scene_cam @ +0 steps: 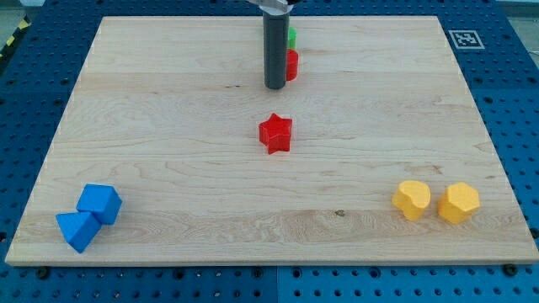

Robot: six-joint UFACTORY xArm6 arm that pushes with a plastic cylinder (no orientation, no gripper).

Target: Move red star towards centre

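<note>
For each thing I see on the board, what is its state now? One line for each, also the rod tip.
Tip: on the board, toward the view's top from the red star, not touching it.
Red star: flat, alone, near the board's centre.
Red block: partly hidden behind the rod.
Green block: mostly hidden, shape unclear.
Blue blocks: touching, bottom left corner.
Yellow blocks: side by side, bottom right, slightly apart.
</note>
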